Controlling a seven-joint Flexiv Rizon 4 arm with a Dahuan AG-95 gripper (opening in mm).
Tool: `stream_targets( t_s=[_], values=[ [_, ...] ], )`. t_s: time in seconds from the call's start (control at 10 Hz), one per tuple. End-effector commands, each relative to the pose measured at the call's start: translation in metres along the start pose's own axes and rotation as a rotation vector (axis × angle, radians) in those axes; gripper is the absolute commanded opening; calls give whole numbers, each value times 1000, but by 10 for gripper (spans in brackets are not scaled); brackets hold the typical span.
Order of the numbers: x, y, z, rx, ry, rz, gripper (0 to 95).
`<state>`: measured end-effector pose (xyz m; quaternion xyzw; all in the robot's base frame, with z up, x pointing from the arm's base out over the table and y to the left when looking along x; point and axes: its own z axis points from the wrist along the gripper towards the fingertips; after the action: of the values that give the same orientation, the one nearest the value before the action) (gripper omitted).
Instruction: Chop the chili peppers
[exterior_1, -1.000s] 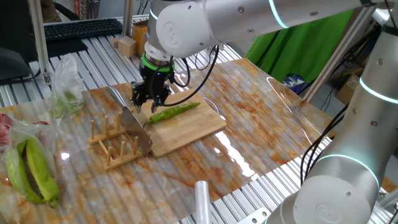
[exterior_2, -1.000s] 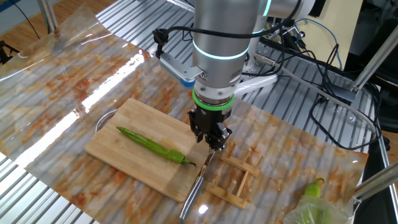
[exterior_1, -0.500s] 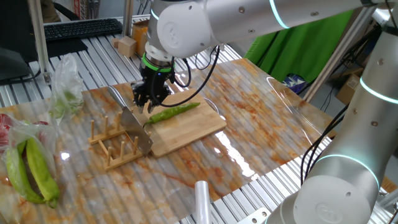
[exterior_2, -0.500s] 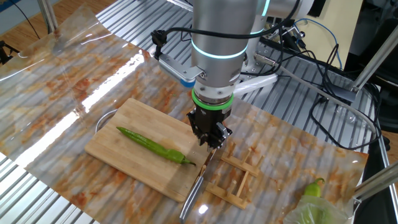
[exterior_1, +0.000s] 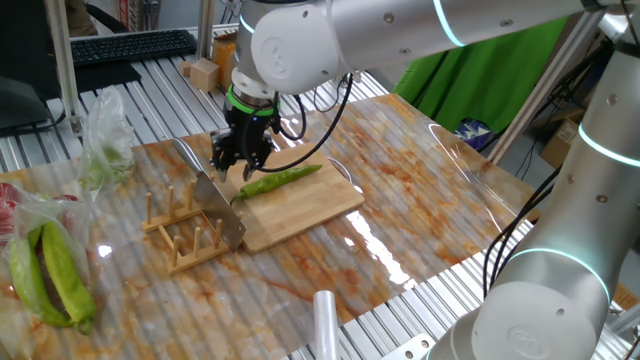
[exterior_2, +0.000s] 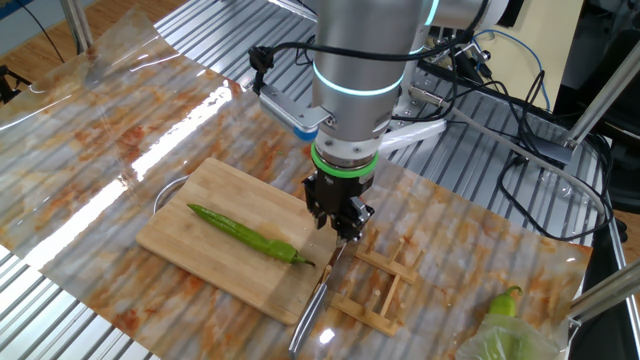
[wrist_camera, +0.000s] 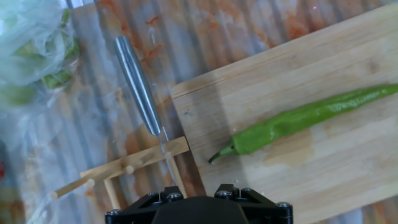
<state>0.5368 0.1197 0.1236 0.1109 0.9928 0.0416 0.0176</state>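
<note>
Your claw (exterior_2: 340, 232) points straight down over the knife (exterior_1: 214, 198), which stands on edge in the wooden rack (exterior_1: 186, 232) at the board's end. The fingers are dark and bunched above the handle; they are empty and do not grip it. Just beside the claw, the chili pepper (exterior_2: 246, 235) lies whole and uncut on the bamboo cutting board (exterior_2: 200, 205). Its long axis runs lengthwise along the board: stem end near the rack and knife, pointed tip (wrist_camera: 388, 88) toward the far end. It looks slender, glossy, bright green, tapering evenly, with a short curled stem (wrist_camera: 219, 154). Well apart on the marbled worktop (exterior_1: 420, 200), thicker yellow-green peppers (exterior_1: 55, 275) lie by a plastic bag (exterior_1: 105, 140).
</note>
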Motion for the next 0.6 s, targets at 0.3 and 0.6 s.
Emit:
stream_targets(
  t_s=[0.3, 0.6],
  values=[
    [2, -1, 0, -4, -2, -64, 0],
    [2, -1, 0, -19, 0, -67, 0]
  ],
)
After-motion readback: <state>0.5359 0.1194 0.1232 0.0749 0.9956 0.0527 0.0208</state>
